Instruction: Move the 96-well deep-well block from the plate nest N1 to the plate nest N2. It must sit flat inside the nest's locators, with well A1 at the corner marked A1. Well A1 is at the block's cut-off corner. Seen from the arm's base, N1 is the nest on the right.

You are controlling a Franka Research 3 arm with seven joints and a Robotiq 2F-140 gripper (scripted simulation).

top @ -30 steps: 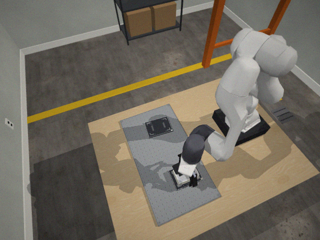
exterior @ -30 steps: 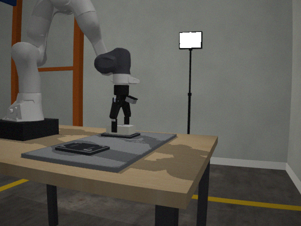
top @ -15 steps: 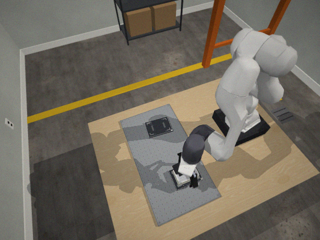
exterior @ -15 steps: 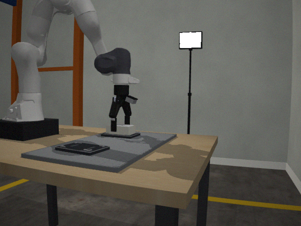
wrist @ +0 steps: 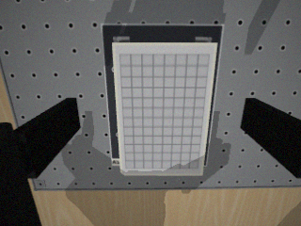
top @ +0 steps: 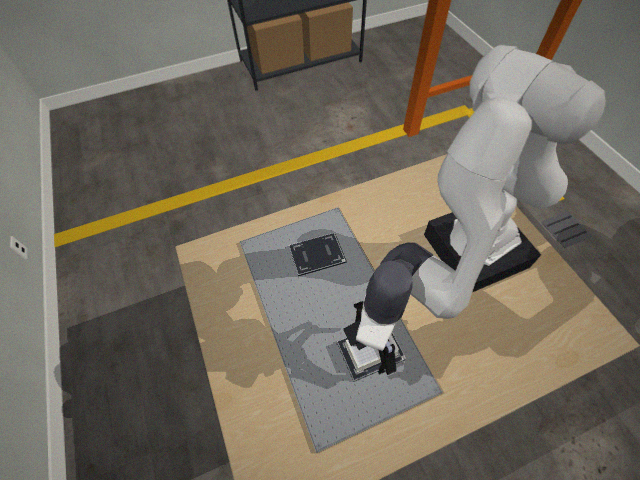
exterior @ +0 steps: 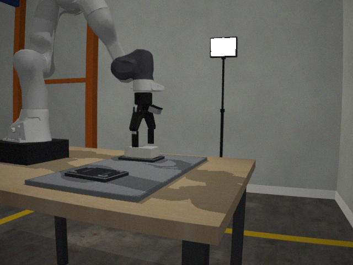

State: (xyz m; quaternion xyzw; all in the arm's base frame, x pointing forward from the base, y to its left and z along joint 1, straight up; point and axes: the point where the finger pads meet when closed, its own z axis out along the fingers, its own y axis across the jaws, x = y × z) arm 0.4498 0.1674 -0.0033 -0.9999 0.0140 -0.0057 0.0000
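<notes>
The white 96-well deep-well block (top: 361, 356) (exterior: 142, 151) (wrist: 164, 107) sits flat in the black plate nest (exterior: 141, 158) (wrist: 162, 33) at the near end of the grey mat. Its cut-off corner lies at the lower left in the wrist view, beside the nest's A1 mark (wrist: 114, 161). My gripper (exterior: 142, 141) (wrist: 161, 113) is open wide, with its fingers just above the block and one out past each long side, touching nothing. The other nest (top: 317, 253) (exterior: 96, 173) is empty.
The grey perforated mat (top: 336, 320) lies on the wooden table, and its edge runs close to the block's nest (wrist: 155, 188). The arm's black base (top: 480, 248) stands at the table's far side. A light stand (exterior: 223, 96) is behind the table.
</notes>
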